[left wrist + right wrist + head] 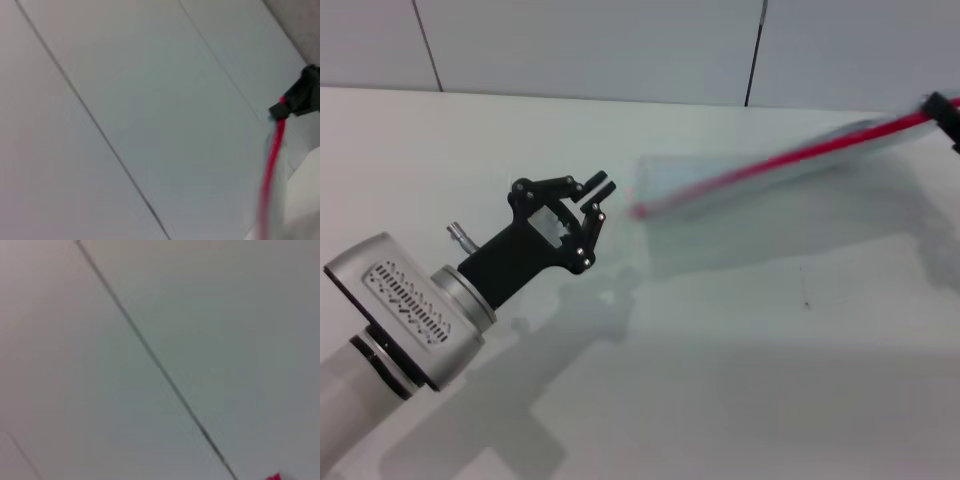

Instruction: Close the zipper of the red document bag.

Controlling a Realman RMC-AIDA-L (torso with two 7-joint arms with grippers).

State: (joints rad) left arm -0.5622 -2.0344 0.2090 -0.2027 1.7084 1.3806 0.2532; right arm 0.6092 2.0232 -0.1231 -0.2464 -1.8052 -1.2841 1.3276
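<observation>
Black left gripper [597, 200] with jaws slightly parted, empty, just short of the zipper [775, 165] end

Right gripper [945, 115], seen only at the head view's right edge, seems to pinch the zipper's far end, lifting the red document bag [750, 215] off the white table [720, 380]; its long axis slants from centre up toward the right, red edge uppermost

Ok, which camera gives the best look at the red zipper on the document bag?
The head view: the zipper shows along nearly its whole length on the red document bag's raised edge, up to the right gripper. The left wrist view shows only a short blurred stretch, and the right wrist view just a red speck at its edge.
</observation>
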